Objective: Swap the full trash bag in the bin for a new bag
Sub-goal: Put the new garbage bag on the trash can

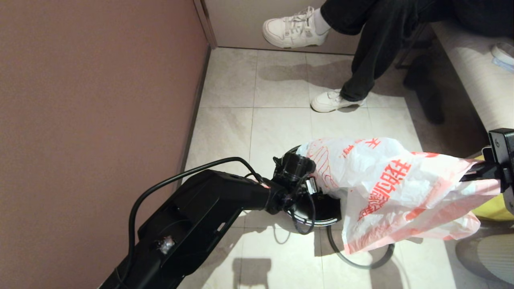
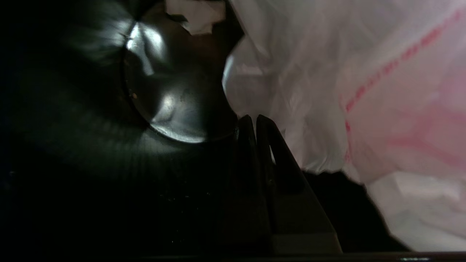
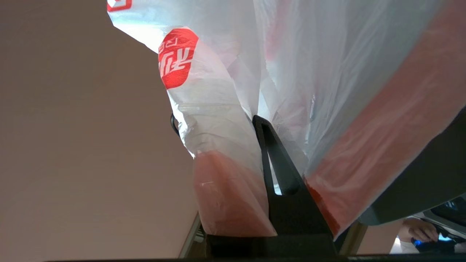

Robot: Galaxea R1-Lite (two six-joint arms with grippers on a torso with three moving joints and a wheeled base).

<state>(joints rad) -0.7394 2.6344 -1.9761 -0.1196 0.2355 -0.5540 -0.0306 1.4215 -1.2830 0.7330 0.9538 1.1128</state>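
Note:
The new bag (image 1: 385,180), limp white film with red print and no bottles showing, hangs stretched above the floor. My right gripper (image 1: 480,173) is shut on its pink hem at the right; in the right wrist view the hem (image 3: 225,196) drapes over one finger and hides it. The bag's other end lies at the mouth of the black bin (image 1: 327,206). My left gripper (image 2: 252,118) reaches down inside the bin (image 2: 174,102), fingers pressed together with their tips at an edge of the bag (image 2: 291,91). The grey ring (image 1: 363,263) lies on the tiles beside the bin. The full trash bag is out of view.
A brown wall (image 1: 92,100) runs close along the left. A seated person's white shoes (image 1: 331,100) and dark-trousered legs stand on the tiles beyond the bin. A pale bench (image 1: 474,76) borders the right, with something yellow (image 1: 496,208) below my right gripper.

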